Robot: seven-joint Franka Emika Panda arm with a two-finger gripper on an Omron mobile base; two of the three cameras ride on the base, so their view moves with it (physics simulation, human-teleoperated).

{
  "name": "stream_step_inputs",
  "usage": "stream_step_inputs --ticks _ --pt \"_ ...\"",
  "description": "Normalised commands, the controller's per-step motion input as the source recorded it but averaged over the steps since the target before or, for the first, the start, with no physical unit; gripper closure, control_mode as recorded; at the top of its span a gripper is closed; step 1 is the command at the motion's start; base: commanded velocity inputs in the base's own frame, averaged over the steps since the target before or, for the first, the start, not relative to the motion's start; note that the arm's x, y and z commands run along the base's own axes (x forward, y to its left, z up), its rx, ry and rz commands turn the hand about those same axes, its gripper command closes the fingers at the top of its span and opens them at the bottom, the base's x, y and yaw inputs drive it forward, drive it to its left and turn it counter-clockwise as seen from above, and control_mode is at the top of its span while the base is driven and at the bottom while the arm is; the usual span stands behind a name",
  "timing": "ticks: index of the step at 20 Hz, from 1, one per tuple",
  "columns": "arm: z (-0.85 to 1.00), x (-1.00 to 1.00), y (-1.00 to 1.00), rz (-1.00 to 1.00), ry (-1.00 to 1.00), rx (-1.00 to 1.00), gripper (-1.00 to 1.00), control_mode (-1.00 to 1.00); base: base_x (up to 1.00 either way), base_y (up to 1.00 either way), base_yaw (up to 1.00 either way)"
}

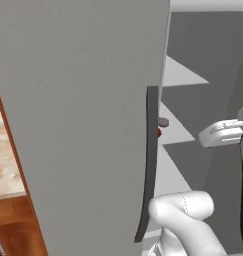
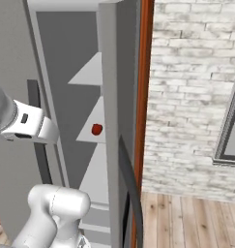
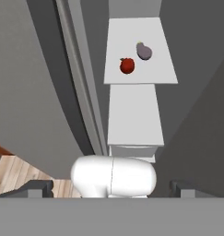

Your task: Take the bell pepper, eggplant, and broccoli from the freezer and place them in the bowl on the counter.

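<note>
Grey matte metal dominates our left base view: the tall freezer's flat left door [image 1: 83,115] stands closed, its dark curved vertical handle [image 1: 149,165] running down the edge. Just past that handle, on a pale grey inner shelf [image 1: 175,131], we glimpse a sliver of the small glossy red bell pepper [image 1: 159,133] and, just above it, a bit of the dull purple-mauve eggplant [image 1: 164,122]. Left of the door, a strip of the beige marbled stone counter [image 1: 5,165] shows over reddish-brown cabinets.

From the right base view, the red pepper [image 2: 96,129] sits on the middle shelf inside the freezer [image 2: 66,72], well beyond the arm.

In the hand view, we look along the gripper [image 3: 111,191] into the cavity. Its jaws stand spread as wide as they go, with nothing between them. The pepper [image 3: 127,65] and the oval eggplant [image 3: 144,51] lie near each other on the far shelf [image 3: 141,76], apart, the eggplant farther in from the door side. We cannot spot the broccoli.

We judge both vegetables light and fairly firm, though the pepper's shiny rounded skin looks slippery and liable to roll. We would take it across its widest middle, jaws squarely on either flank. The eggplant seems duller and grippier; across its short axis looks safest.
</note>
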Motion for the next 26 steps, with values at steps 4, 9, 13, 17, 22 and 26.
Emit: stream_step_inputs --ticks 4,9,13,17,22,26 --pt "0.00 0.00 0.00 0.00 0.00 0.00 -1.00 1.00 0.06 -0.66 0.14" --pt "0.00 0.00 0.00 0.00 0.00 0.00 -1.00 1.00 0.06 -0.56 0.13" --pt "0.00 0.00 0.00 0.00 0.00 0.00 -1.00 1.00 0.00 -0.06 0.02" --pt "0.00 0.00 0.00 0.00 0.00 0.00 -1.00 1.00 0.00 0.00 0.00" --pt "-0.02 0.00 -0.07 0.01 -0.18 0.00 -1.00 -1.00 0.00 0.00 0.00" --pt "-0.17 0.04 -0.18 0.02 -0.36 0.00 -1.00 -1.00 0.00 0.00 0.00"
